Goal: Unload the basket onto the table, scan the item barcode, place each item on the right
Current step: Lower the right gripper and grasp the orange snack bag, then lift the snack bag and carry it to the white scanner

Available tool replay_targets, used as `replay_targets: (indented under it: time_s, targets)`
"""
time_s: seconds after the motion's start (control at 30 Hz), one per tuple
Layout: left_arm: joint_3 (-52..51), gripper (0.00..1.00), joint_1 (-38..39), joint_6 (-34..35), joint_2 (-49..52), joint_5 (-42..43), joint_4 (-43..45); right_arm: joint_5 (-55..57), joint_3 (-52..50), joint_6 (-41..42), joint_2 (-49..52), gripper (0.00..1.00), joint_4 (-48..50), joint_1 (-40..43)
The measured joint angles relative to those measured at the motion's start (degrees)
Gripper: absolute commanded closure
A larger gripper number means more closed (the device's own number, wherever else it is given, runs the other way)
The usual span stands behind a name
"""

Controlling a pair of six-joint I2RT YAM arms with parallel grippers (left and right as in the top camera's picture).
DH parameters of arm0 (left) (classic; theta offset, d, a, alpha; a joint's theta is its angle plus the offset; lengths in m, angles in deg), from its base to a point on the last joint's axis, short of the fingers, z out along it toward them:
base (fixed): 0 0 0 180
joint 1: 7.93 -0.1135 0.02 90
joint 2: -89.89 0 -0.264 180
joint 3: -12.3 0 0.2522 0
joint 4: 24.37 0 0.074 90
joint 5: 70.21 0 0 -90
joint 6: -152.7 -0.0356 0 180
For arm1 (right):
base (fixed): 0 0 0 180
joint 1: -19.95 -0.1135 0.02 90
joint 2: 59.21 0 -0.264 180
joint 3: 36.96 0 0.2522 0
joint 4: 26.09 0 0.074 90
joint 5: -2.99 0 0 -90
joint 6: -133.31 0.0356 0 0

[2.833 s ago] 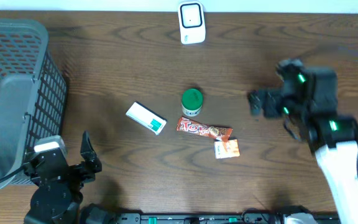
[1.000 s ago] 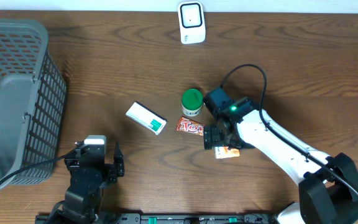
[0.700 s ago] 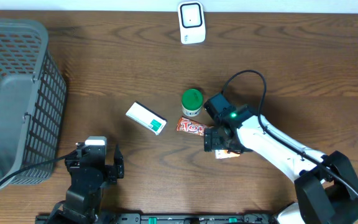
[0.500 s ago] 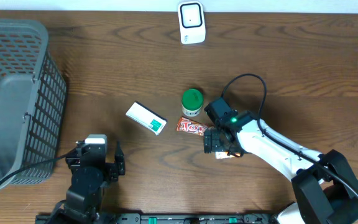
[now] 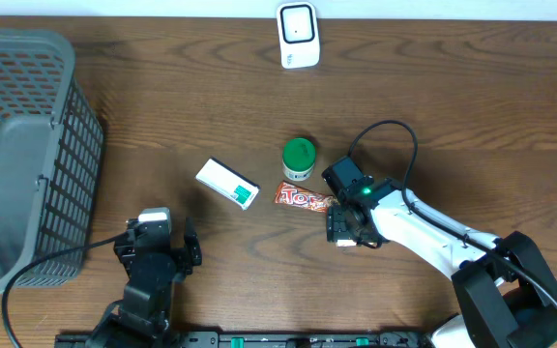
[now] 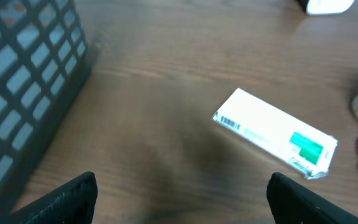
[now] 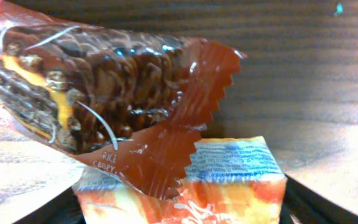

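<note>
Orange packet (image 7: 229, 180) | on the table (image 5: 453, 97), touching the chocolate bar (image 7: 73, 81) wrapper end | right jaws straddle it, grip cannot be told | left jaws spread, empty | nothing lifted: you have pickup and scanner (image 5: 298, 36) pass left

The table (image 5: 453, 97) is smooth dark wood with a low sheen. The candy-bar wrapper (image 7: 104, 93) and the small packet (image 7: 229, 180) are glossy, crinkled plastic film. The box (image 6: 272, 134) looks like matt cardboard, the basket (image 5: 27, 145) grey plastic.
</note>
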Motion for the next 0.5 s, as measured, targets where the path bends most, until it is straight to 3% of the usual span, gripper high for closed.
replay_targets:
  time_s: [0.2,0.5]
  targets:
    - [-0.92,0.12,0.00,1.29,0.00,-0.85,-0.15,0.02,0.00,-0.31,0.00,0.38,0.00,0.00]
    - [-0.92,0.13,0.00,1.51,0.00,-1.68,-2.16,-3.98,4.83,-0.46,0.07,0.38,-7.93,0.00]
